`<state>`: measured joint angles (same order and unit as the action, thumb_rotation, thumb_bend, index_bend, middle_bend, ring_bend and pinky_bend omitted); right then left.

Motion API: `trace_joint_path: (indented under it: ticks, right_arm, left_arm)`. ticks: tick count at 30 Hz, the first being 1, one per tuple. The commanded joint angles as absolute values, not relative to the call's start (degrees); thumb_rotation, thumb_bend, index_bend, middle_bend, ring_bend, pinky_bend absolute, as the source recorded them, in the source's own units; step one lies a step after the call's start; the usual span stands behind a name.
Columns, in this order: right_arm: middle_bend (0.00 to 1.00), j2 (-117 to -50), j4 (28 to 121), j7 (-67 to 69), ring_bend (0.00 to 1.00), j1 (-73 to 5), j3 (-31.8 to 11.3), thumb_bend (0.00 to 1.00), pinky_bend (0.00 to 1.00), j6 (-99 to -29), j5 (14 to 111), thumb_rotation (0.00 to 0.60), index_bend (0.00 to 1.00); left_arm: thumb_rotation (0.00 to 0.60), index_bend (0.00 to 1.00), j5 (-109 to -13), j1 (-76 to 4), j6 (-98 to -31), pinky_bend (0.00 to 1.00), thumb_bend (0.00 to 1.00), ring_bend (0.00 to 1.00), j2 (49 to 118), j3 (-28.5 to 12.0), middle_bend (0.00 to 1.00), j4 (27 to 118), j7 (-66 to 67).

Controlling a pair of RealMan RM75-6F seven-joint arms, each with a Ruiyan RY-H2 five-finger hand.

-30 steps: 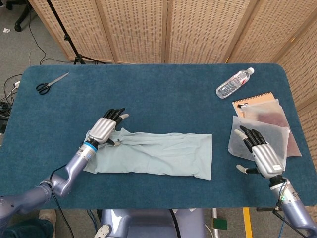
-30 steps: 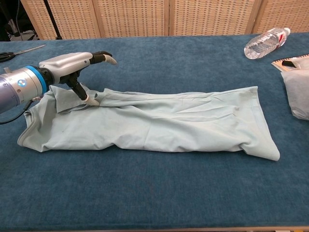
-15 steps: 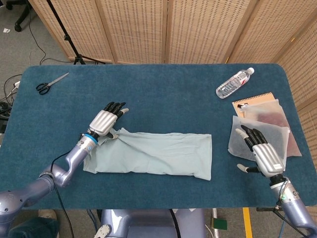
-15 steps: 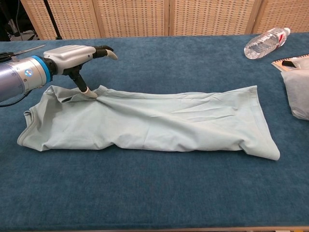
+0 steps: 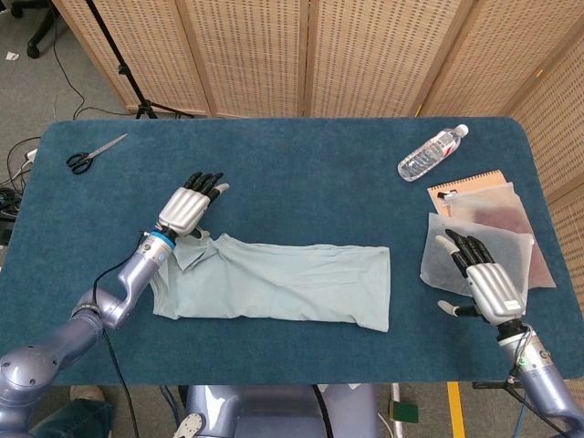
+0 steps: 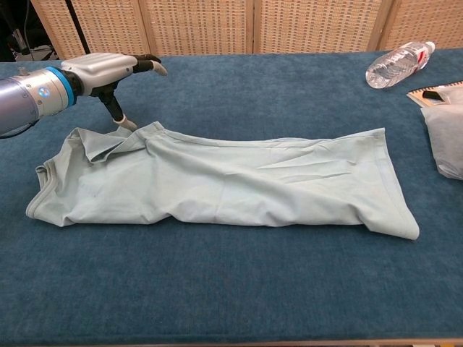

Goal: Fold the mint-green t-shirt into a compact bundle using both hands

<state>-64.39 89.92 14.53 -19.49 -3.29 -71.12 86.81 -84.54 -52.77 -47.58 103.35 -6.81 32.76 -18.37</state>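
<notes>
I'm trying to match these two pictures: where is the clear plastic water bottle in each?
Head view: the clear plastic water bottle lies upper right on the blue table.
Chest view: it lies at the top right corner.
Shared landmark: the mint-green t-shirt, nearer the robot, to the bottle's left.

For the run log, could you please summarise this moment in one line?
left hand: open, above shirt's far-left edge | right hand: open, over plastic sleeves | t-shirt: flat long strip, unheld

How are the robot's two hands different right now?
The left hand hovers at the back edge of the green shirt; the right hand is far from it, beside the plastic bags. The left shows in both views, the right only from the head. Both are open, holding nothing.
</notes>
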Motion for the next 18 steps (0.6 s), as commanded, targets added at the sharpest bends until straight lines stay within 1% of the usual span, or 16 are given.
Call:
trace_joint_path:
  ticks: [1, 6, 10, 14, 18]
  right_arm:
    - [0.00, -64.41, 89.89, 14.48, 0.00, -19.51, -3.31, 0.00, 0.00, -71.00, 86.72, 0.600, 0.00]
    - [0.00, -64.40, 89.87, 14.54, 0.00, -19.49, -3.44, 0.00, 0.00, -70.94, 86.56, 0.600, 0.00]
    - [0.00, -64.26, 89.93, 14.79, 0.00, -19.42, -3.48, 0.00, 0.00, -71.09, 86.67, 0.600, 0.00]
    - [0.00, -64.14, 90.03, 14.94, 0.00, -19.34, -3.48, 0.00, 0.00, -71.24, 86.80, 0.600, 0.00]
    - [0.00, -64.14, 90.11, 14.82, 0.00, -19.35, -3.45, 0.00, 0.00, -71.11, 86.80, 0.600, 0.00]
  left_arm:
    - [0.600, 0.00, -84.36, -53.44, -47.11, 0.00, 0.07, 0.00, 104.69, -6.79, 0.00, 29.36, -21.28]
    - [0.600, 0.00, -85.70, -52.68, -52.16, 0.00, 0.06, 0.00, 103.94, -6.41, 0.00, 28.94, -28.41]
    - [0.600, 0.00, -87.29, -51.14, -55.90, 0.00, 0.06, 0.00, 100.75, -5.05, 0.00, 32.44, -31.14]
    - [0.600, 0.00, -89.61, -48.57, -59.74, 0.00, 0.06, 0.00, 95.83, -2.49, 0.00, 39.49, -31.69]
    - [0.600, 0.00, -91.10, -46.48, -61.31, 0.00, 0.05, 0.00, 91.76, -0.18, 0.00, 46.72, -29.66]
